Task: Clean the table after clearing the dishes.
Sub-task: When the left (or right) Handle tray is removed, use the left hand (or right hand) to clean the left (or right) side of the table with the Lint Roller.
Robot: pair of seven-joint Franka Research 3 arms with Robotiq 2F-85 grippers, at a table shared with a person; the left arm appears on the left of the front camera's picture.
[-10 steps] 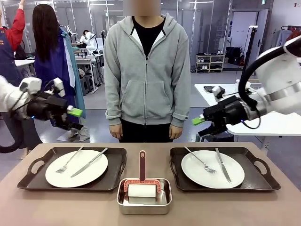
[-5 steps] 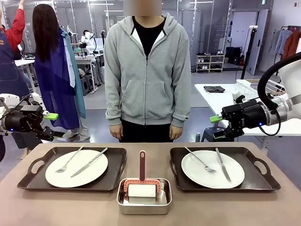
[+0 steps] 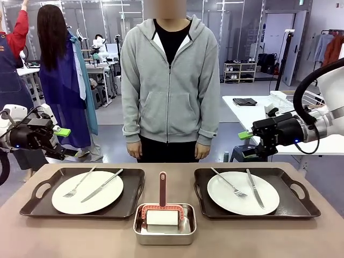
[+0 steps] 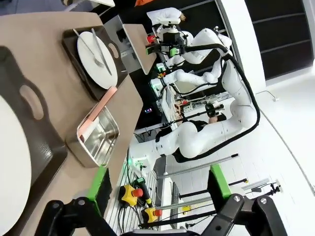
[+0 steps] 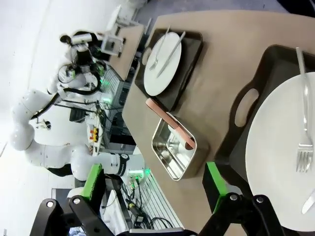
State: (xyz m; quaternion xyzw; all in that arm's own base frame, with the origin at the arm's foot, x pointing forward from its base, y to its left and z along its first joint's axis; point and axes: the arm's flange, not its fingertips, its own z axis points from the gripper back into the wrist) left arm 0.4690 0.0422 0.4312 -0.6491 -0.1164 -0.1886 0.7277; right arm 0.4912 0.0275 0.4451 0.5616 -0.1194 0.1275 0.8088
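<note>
On the brownish table lie two dark trays. The left tray bears a white plate with fork and knife, and so does the right tray with its plate. My left gripper hangs open in the air beyond the table's far left corner. My right gripper hangs open above the right tray's far edge. Both hold nothing. In the left wrist view my open left gripper looks along the table at the far plate. My open right gripper shows the near plate.
A small steel pan holding a white roller with a pinkish handle stands at the front middle between the trays. A person in a grey hoodie stands at the far edge, hands hanging down. A white side table is behind on the right.
Both arms have drawn outward from the middle, the left gripper to the left and a little lower, the right gripper to the right. The dishes and pan have not moved.
</note>
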